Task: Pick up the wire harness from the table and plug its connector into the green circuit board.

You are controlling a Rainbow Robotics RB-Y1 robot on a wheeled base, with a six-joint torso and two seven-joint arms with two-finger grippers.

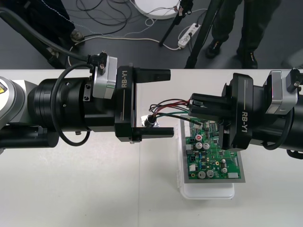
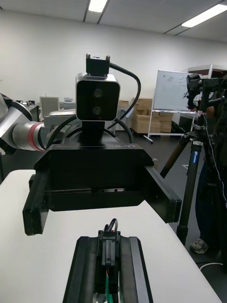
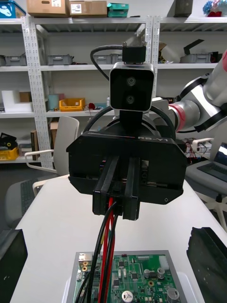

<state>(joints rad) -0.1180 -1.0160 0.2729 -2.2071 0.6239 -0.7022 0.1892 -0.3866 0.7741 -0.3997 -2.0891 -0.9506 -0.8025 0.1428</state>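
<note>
The right gripper [image 1: 193,108] clamps the wire harness [image 1: 173,100] by its black plug [image 2: 109,248], green circuit board [image 1: 213,151] just beneath; the left gripper [image 1: 170,103], fingers apart, flanks the dangling socket [image 1: 151,121]. Light, limp wires probably favour holding the rigid plug.

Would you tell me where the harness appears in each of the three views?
Front view: the harness runs from the right claw to the open left claw.
Right wrist view: its plug is clamped in the right claw.
Left wrist view: its wires drop from that claw toward the board.
Shared landmark: the right claw.
</note>
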